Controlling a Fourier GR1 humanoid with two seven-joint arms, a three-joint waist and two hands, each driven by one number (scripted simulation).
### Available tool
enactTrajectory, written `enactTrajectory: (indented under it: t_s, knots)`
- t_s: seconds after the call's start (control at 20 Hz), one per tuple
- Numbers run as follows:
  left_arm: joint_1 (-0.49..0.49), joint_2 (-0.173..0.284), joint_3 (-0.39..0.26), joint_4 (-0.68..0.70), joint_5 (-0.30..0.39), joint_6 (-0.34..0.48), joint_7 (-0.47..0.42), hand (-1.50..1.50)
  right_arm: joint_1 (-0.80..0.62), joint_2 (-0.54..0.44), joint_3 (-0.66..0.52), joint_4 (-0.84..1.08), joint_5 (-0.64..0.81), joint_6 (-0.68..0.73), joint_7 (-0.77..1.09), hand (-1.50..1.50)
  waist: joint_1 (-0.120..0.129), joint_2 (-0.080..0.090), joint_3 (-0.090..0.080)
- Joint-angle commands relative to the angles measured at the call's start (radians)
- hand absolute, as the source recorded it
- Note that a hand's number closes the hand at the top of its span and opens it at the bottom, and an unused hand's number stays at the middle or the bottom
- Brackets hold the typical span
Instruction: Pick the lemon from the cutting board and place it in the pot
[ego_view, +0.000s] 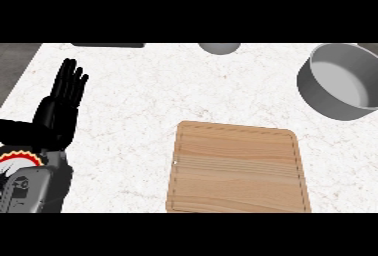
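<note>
**No lemon in sight, board bare, pot waiting**

Nearest the lower edge lay the wooden cutting board (236, 167), flat on the white marble table (148, 100), and its top showed nothing on it. The lemon named in the task could not be seen anywhere: not on the board, not on the table, not in the visible part of the pot. Its place relative to the fingers could therefore not be told.

To the left of the board, well apart from it, the left hand (63, 102) stood at rest with its fingers straight and pointing up, holding nothing. The right hand did not show at all.

Farther off, at the right edge, sat the grey pot (341, 82), partly cut by the frame. At the top edge lay a grey round object (219, 47) and a dark flat one (108, 45).

The likely risk was a reach toward the board that closed on nothing, because the fruit was not where the task put it.
</note>
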Motion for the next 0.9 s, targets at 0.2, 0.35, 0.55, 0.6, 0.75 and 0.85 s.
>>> enactTrajectory:
  t_s: [0.2, 0.35, 0.55, 0.6, 0.75, 0.85]
  knots:
    - [-0.048, 0.006, -0.001, -0.032, 0.009, 0.013, 0.086, 0.00, -0.073, -0.032, -0.023, 0.270, -0.033, 0.171, -0.017, -1.50, 0.008, 0.004, 0.002]
    - [-0.033, -0.014, -0.009, 0.001, -0.025, 0.030, 0.016, 0.00, -0.077, -0.032, -0.016, 0.313, -0.036, 0.198, -0.130, -1.50, 0.010, 0.006, 0.002]
    - [-0.080, -0.012, -0.008, 0.004, -0.013, 0.029, 0.060, 0.00, -0.130, -0.015, -0.032, 0.329, -0.053, 0.162, -0.187, -1.50, 0.013, 0.007, 0.002]
    - [-0.064, -0.017, -0.003, 0.029, -0.015, 0.021, 0.013, 0.00, -0.130, -0.002, -0.057, 0.324, -0.086, 0.173, -0.230, -1.50, 0.009, 0.007, 0.002]
    - [-0.014, -0.027, -0.033, -0.026, -0.041, 0.040, 0.047, 0.00, -0.138, -0.016, -0.122, 0.333, -0.165, 0.242, -0.264, -1.50, -0.001, -0.002, 0.001]
    - [-0.019, -0.021, -0.011, 0.011, -0.029, 0.025, 0.002, 0.00, -0.154, -0.048, -0.175, 0.352, -0.222, 0.293, -0.263, -1.50, -0.003, 0.001, 0.001]
